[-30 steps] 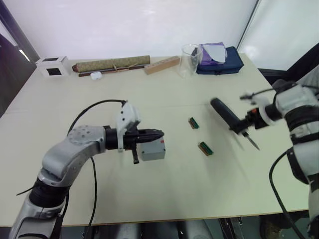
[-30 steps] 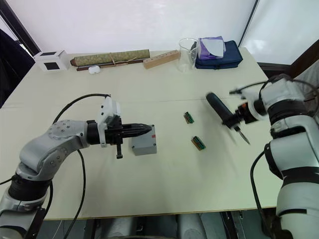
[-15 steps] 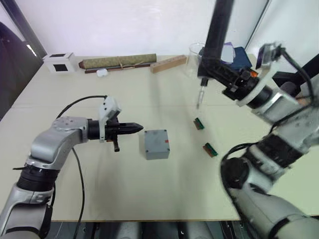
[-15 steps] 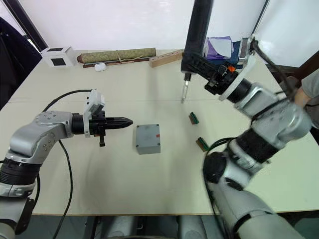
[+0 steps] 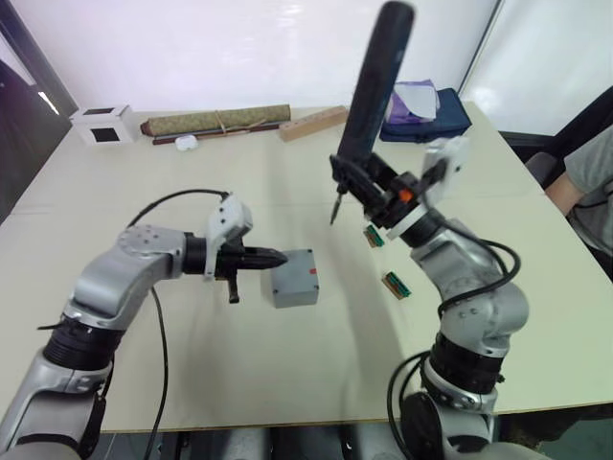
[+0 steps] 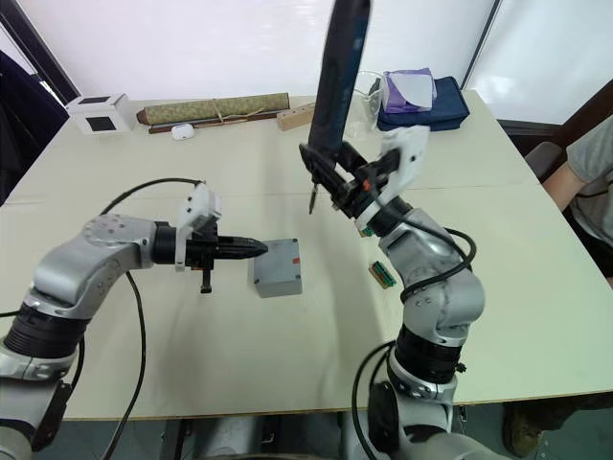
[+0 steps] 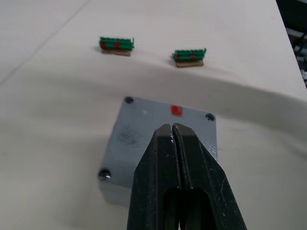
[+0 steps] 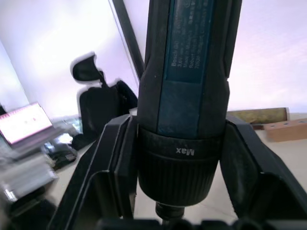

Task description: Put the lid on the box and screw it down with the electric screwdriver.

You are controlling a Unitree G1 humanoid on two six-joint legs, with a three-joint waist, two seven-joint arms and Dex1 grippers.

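The grey box (image 5: pixel 294 279) sits mid-table with the lid (image 7: pixel 158 129) on top, showing screw heads at its corners and a small red mark. My left gripper (image 5: pixel 281 257) is shut and empty, with its tips at the box's left edge, just over the lid's rim. Whether it touches the lid I cannot tell. My right gripper (image 5: pixel 375 195) is shut on the electric screwdriver (image 5: pixel 374 86). The black tool stands nearly upright, and its bit (image 5: pixel 335 207) points down, above and behind the box. In the right wrist view, the fingers (image 8: pixel 114 158) clamp the screwdriver (image 8: pixel 189 86).
Two small green connector pieces (image 5: pixel 374 236) (image 5: pixel 396 285) lie right of the box. Along the far edge are a white cube (image 5: pixel 101 125), a rolled mat (image 5: pixel 215 122), a wooden block (image 5: pixel 312 124) and a blue bag (image 5: pixel 431 107). A person (image 5: pixel 589 187) sits at the right edge.
My right arm has swung the screwdriver from low on the right to upright, then left toward the box. My left gripper closed the small gap to the box's edge.
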